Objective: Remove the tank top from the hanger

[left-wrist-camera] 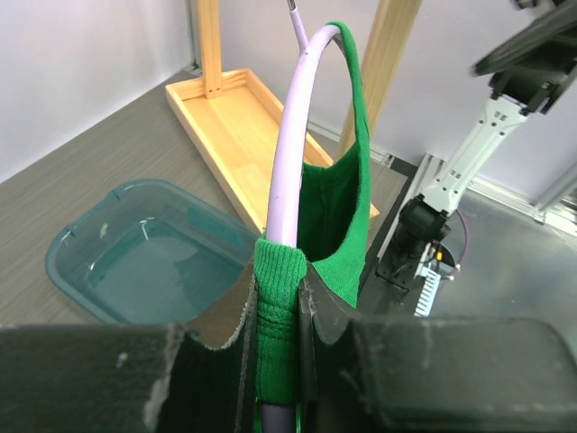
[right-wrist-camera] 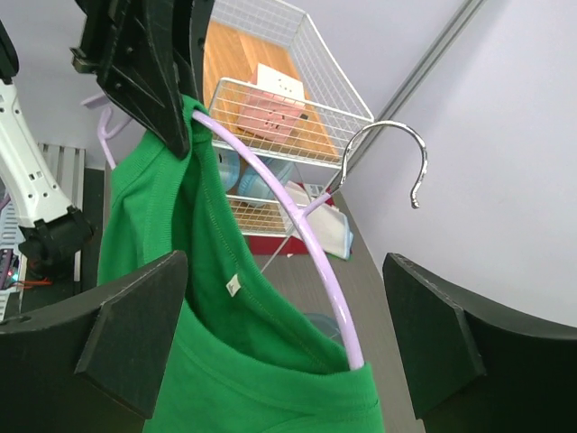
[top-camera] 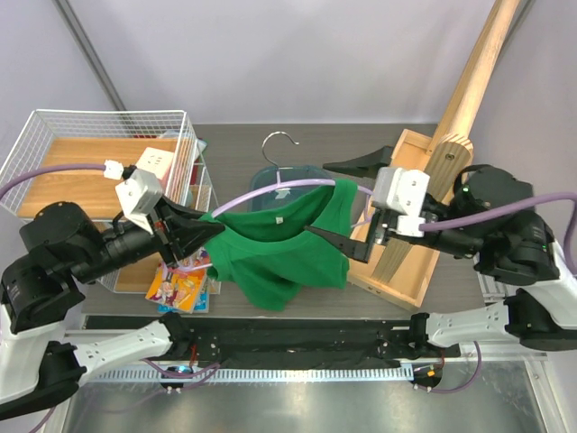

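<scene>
The lilac hanger [top-camera: 270,191] hangs in the air between my arms, its silver hook [top-camera: 281,144] pointing away. The green tank top [top-camera: 279,257] drapes from it. My left gripper [top-camera: 209,230] is shut on the tank top's shoulder strap [left-wrist-camera: 277,316], which is wrapped over the hanger's left end [left-wrist-camera: 293,153]. My right gripper [top-camera: 335,200] stands wide open around the hanger's right end, touching nothing. In the right wrist view the hanger [right-wrist-camera: 311,239] runs into the tank top [right-wrist-camera: 180,370] between the fingers [right-wrist-camera: 135,334], and a white neck tag [right-wrist-camera: 233,285] shows.
A white wire basket [top-camera: 99,153] with a wooden floor stands at the back left. A teal bin [left-wrist-camera: 144,257] lies under the hanger. A wooden tray [top-camera: 406,262] with an upright post [top-camera: 469,81] is on the right. A colourful packet [top-camera: 180,284] lies below the left gripper.
</scene>
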Action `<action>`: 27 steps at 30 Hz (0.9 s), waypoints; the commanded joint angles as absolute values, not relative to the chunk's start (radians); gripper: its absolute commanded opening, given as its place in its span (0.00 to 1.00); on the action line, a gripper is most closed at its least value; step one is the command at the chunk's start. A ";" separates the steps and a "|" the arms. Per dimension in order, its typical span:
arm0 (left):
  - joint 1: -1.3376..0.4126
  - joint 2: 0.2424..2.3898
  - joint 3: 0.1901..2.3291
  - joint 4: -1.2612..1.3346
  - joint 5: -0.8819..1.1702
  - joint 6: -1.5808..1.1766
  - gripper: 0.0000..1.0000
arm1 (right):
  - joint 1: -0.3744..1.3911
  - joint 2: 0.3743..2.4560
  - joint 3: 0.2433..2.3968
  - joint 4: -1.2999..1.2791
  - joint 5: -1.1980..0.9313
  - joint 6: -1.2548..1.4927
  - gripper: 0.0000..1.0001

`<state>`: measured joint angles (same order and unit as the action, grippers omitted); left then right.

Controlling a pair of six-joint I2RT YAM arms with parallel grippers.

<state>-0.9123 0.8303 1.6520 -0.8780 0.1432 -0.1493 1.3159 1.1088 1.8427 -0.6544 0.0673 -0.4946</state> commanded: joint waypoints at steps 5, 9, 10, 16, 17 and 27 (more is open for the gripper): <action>-0.914 0.822 1.690 -0.802 0.287 -0.158 0.00 | 1.315 1.293 1.931 -0.675 0.101 -0.502 0.85; -0.916 0.824 1.684 -0.801 0.288 -0.158 0.00 | 1.316 1.338 1.967 -0.661 0.152 -0.500 0.72; -0.914 0.821 1.681 -0.799 0.279 -0.158 0.00 | 1.315 1.339 1.968 -0.654 0.150 -0.502 0.70; -0.914 0.833 1.693 -0.808 0.213 -0.150 0.00 | 1.315 1.338 1.982 -0.643 0.163 -0.515 0.35; -0.916 0.836 1.700 -0.811 0.213 -0.149 0.00 | 1.316 1.336 1.985 -0.643 0.164 -0.515 0.33; -0.916 0.842 1.689 -0.792 0.184 -0.158 0.12 | 1.316 1.316 1.959 -0.631 0.201 -0.503 0.01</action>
<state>-0.9169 0.8333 1.6863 -0.9157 0.2310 -0.1246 1.3090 1.3415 1.9484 -0.7238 0.1612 -0.5171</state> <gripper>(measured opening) 0.176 0.366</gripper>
